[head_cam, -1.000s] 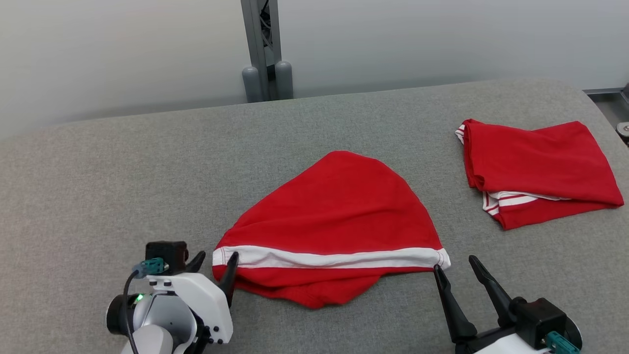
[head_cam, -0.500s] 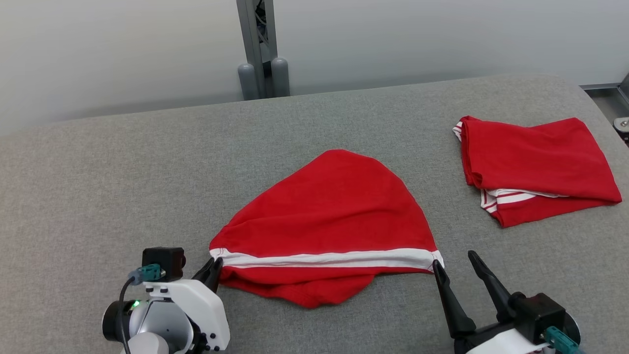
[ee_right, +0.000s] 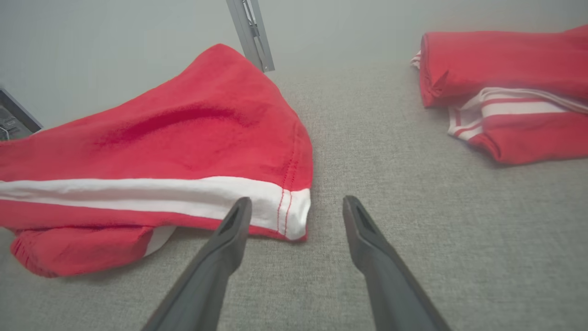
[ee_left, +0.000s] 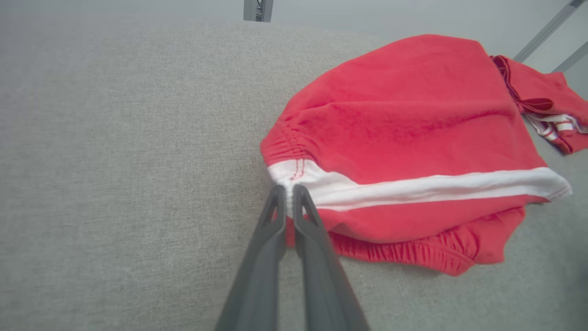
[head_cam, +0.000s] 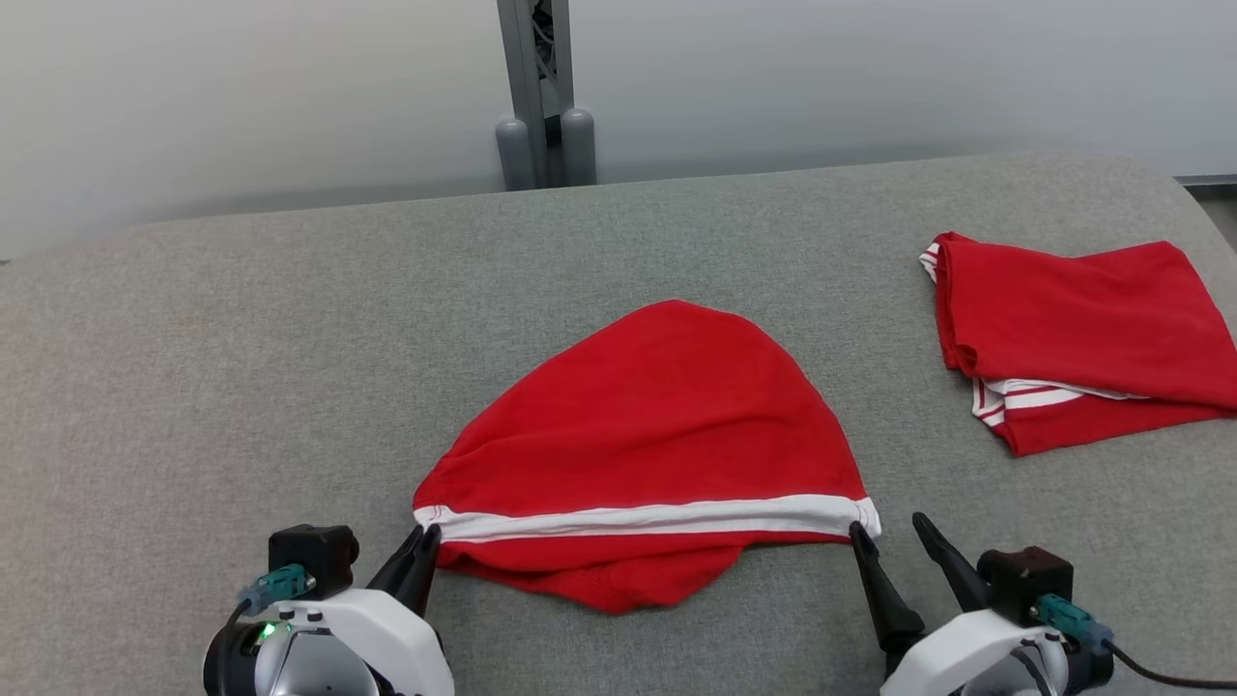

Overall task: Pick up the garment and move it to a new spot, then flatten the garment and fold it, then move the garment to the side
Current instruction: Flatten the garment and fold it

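The red cloth garment with a white stripe [head_cam: 657,416] lies in the middle of the grey fabric-covered table [head_cam: 242,338], bunched into a rounded shape with the stripe along its near side. The left tool [head_cam: 425,534] is clamped together on the left end of this stripe. The right tool [head_cam: 884,524] has its fingers apart and holds nothing; the right corner of the stripe is just beside one finger. A folded red garment with white stripes [head_cam: 1082,319] lies well apart, on the right.
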Tool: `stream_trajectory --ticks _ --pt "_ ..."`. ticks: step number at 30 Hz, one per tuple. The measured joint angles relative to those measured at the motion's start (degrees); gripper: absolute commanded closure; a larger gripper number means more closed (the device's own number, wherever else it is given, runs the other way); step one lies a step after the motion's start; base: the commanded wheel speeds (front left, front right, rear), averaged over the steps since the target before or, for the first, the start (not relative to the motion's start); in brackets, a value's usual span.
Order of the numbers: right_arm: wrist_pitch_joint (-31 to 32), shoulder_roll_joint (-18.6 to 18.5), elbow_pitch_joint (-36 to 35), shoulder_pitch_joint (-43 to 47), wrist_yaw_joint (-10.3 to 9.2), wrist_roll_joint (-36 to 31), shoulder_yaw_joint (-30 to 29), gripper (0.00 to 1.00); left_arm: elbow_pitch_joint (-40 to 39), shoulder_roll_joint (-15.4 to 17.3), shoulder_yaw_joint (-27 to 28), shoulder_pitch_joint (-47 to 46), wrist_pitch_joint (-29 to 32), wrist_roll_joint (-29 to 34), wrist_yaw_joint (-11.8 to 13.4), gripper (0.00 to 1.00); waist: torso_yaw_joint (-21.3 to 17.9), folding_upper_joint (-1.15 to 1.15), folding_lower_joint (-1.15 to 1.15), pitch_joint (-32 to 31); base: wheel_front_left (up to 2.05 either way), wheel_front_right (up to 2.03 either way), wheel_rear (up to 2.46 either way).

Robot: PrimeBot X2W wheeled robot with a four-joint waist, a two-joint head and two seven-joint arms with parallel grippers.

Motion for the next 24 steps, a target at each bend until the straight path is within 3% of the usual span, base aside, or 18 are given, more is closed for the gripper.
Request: stream_trajectory --ticks 6,7,8,9,11,12,19,24 --pt "0.00 0.09 5.71 -3.93 0.00 2.16 1.91 0.00 0.01 -0.09 -0.79 -0.14 -0.16 0.05 -0.18 1.00 1.11 0.00 0.00 0.33 0.00 0.00 0.00" --pt "0.00 0.05 6.56 -4.30 0.00 2.45 1.96 0.05 0.03 -0.08 -0.91 -0.20 -0.16 0.05 -0.18 1.00 1.24 0.00 0.00 0.36 0.00 0.00 0.00" --pt "0.00 -0.03 7.10 -4.58 -0.01 2.83 2.21 0.14 0.05 -0.08 -0.99 -0.30 -0.16 0.05 -0.18 1.00 1.36 0.00 0.00 0.38 0.00 0.00 0.00" --pt "0.00 -0.02 7.56 -4.80 -0.01 3.52 2.58 0.32 0.02 -0.09 -1.05 -0.41 -0.16 0.04 -0.18 1.00 1.43 0.00 0.00 0.40 0.00 0.00 0.00" --pt "0.00 0.07 8.36 -5.17 0.00 4.01 3.32 0.82 0.02 -0.08 -1.08 -0.49 -0.34 0.02 -0.18 1.00 1.45 0.00 0.00 0.46 0.00 0.00 0.00" --pt "0.00 0.05 8.71 -5.36 0.00 4.14 3.57 1.00 0.02 -0.08 -1.07 -0.52 -0.55 -0.01 -0.19 1.00 1.43 0.00 0.00 0.47 0.00 0.00 0.00" --pt "0.01 0.03 7.22 -5.83 0.00 4.10 3.16 1.00 -1.10 0.24 -0.98 -0.78 -3.75 -0.24 -0.68 1.00 1.00 0.00 0.00 0.20 0.00 0.00 0.00" --pt "0.00 -1.20 -1.08 -5.51 0.00 2.93 1.01 1.00 -5.46 1.72 -0.59 -2.79 -7.47 -1.16 -3.57 1.00 0.79 0.00 0.00 -1.23 0.00 0.00 0.00"
